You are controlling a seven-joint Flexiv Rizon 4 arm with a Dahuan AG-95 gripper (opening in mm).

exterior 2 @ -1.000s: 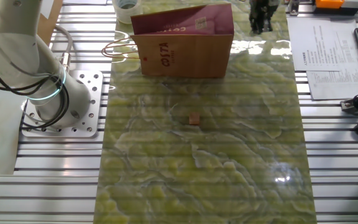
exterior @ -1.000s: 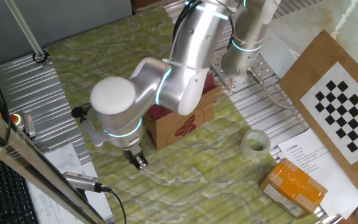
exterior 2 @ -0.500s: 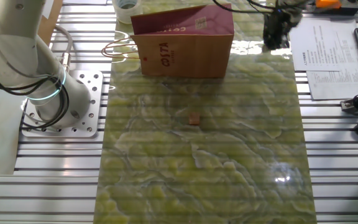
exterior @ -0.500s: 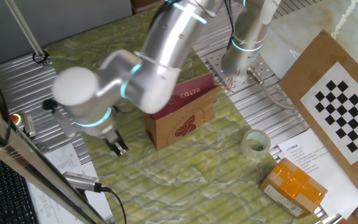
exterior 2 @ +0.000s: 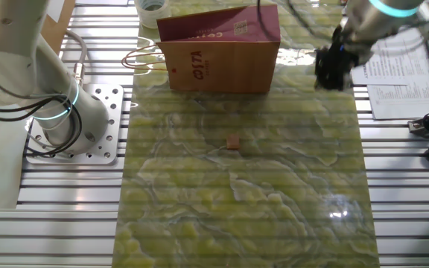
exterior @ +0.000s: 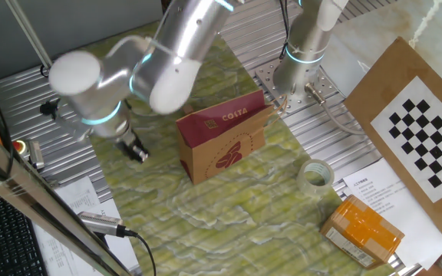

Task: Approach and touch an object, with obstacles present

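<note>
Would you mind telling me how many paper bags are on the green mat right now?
1. The paper bag stands upright at the mat's edge nearest the robot base, beside the hand. Nothing suggests another, though the bag could hide something behind it.

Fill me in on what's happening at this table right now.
A single robot arm is swinging its gripper low over the green marbled mat, beside the brown Costa paper bag standing at one end. A small brown cube sits alone mid-mat, on the other side of the bag from the gripper in one view; nothing touches it yet. The gripper holds nothing; its jaws are closed. A tape roll and an orange box lie at the mat's edge.
</note>
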